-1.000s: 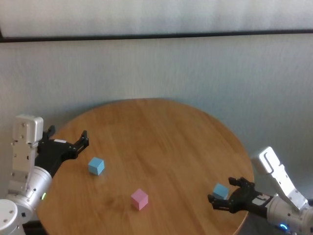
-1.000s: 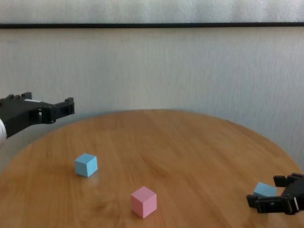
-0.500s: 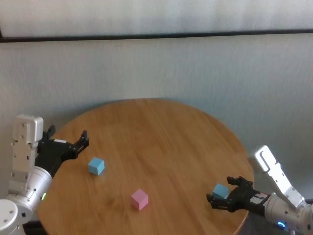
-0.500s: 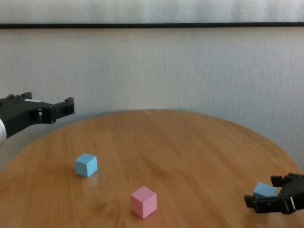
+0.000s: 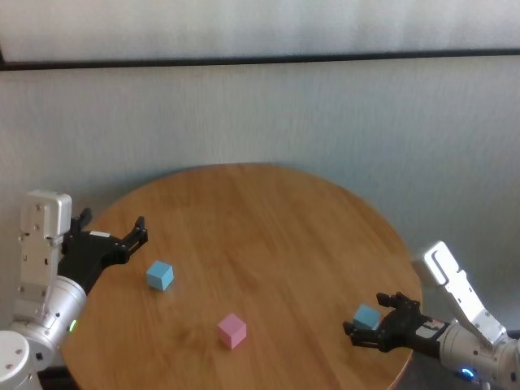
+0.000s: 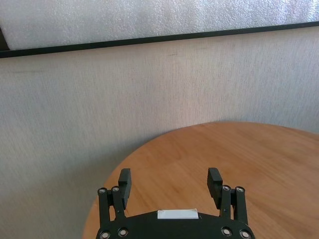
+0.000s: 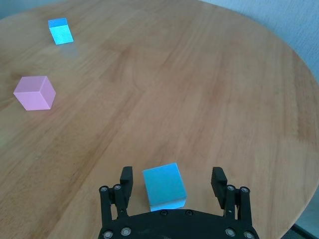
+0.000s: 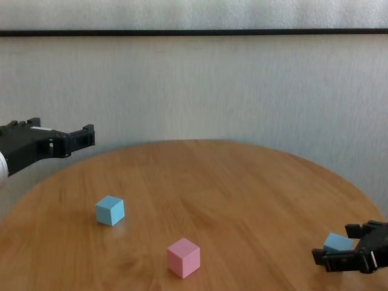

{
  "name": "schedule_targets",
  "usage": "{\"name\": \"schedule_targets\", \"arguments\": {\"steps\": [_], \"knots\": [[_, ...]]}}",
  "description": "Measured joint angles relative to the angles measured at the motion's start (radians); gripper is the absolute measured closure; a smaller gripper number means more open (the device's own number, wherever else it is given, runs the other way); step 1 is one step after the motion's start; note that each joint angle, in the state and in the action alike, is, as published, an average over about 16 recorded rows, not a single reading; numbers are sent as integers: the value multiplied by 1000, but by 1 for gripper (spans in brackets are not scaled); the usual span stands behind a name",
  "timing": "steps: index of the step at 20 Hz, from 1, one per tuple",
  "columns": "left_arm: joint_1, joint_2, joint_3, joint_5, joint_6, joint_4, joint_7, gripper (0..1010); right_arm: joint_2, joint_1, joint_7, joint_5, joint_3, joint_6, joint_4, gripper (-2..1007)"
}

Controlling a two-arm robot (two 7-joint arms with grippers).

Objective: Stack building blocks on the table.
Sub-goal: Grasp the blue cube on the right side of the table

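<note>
On the round wooden table [image 5: 268, 236] lie three building blocks. A light blue block [image 5: 160, 275] sits at the left, a pink block [image 5: 231, 331] near the front middle, and another light blue block [image 5: 366, 317] by the right edge. My right gripper [image 5: 372, 320] is low over the table with its open fingers on either side of that block [image 7: 164, 186], gaps showing on both sides. My left gripper [image 5: 140, 231] hangs open and empty above the table's left edge, behind the left blue block [image 8: 110, 210].
A pale textured wall with a dark horizontal strip [image 5: 260, 58] rises behind the table. The table edge [image 7: 299, 199] runs close beside the right block. Bare wood lies between the pink block [image 8: 183, 257] and the right gripper [image 8: 342, 248].
The right gripper has crept slightly forward and down around the right blue block. The left arm and the other blocks have not moved.
</note>
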Motion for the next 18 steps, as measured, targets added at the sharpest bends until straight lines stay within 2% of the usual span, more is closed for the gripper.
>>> {"name": "schedule_targets", "arguments": {"steps": [6,18], "knots": [[0,0,0,0,0,0,0,10,1,-2,0,2,0,-1,-2,167],[0,0,0,0,0,0,0,10,2,-3,0,3,1,-3,-7,532]]}}
